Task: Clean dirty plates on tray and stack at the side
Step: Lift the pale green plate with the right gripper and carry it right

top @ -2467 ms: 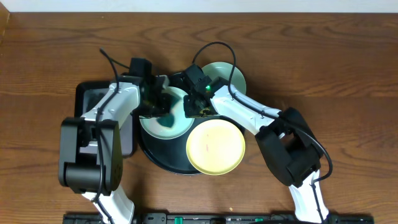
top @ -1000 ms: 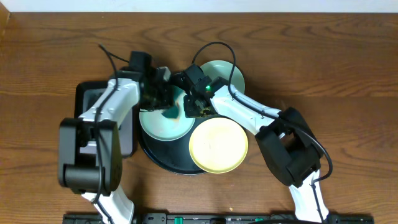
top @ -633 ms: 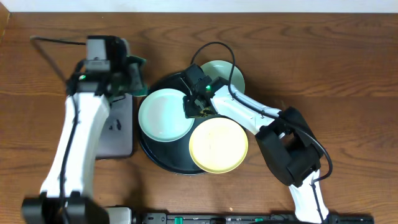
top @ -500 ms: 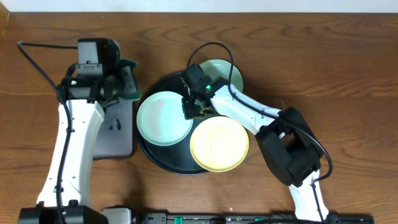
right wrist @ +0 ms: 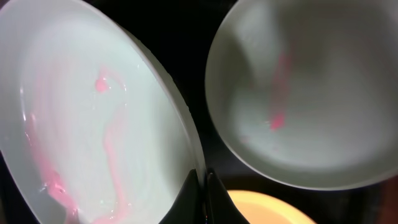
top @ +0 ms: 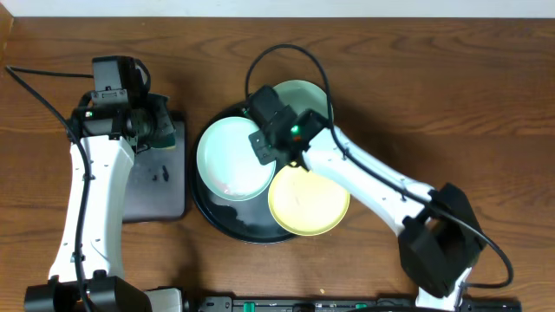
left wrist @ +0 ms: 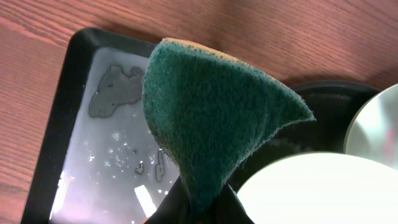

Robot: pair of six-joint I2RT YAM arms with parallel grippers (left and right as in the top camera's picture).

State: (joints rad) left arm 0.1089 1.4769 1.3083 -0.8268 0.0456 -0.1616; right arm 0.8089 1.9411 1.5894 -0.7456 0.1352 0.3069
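Observation:
The round black tray (top: 217,221) holds two plates. My right gripper (top: 263,144) is shut on the right rim of the left aqua plate (top: 227,160), which carries pink smears (right wrist: 81,124); its fingers (right wrist: 202,183) pinch the edge. The second aqua plate (top: 310,97) lies at the back, also with a pink smear (right wrist: 305,93). The yellow plate (top: 308,204) lies at the front right (right wrist: 273,211). My left gripper (top: 154,128) is shut on a dark green sponge (left wrist: 217,118) and holds it above the rectangular tray, left of the plates.
A smaller black rectangular tray (top: 152,186) with a wet grey floor (left wrist: 106,155) stands left of the round tray. A black cable (top: 286,54) loops over the back plate. Bare wooden table (top: 451,95) lies to the right and behind.
My left gripper has left the aqua plate and swung left over the rectangular tray, keeping the sponge. My right arm has shifted, its gripper staying at the aqua plate's right rim.

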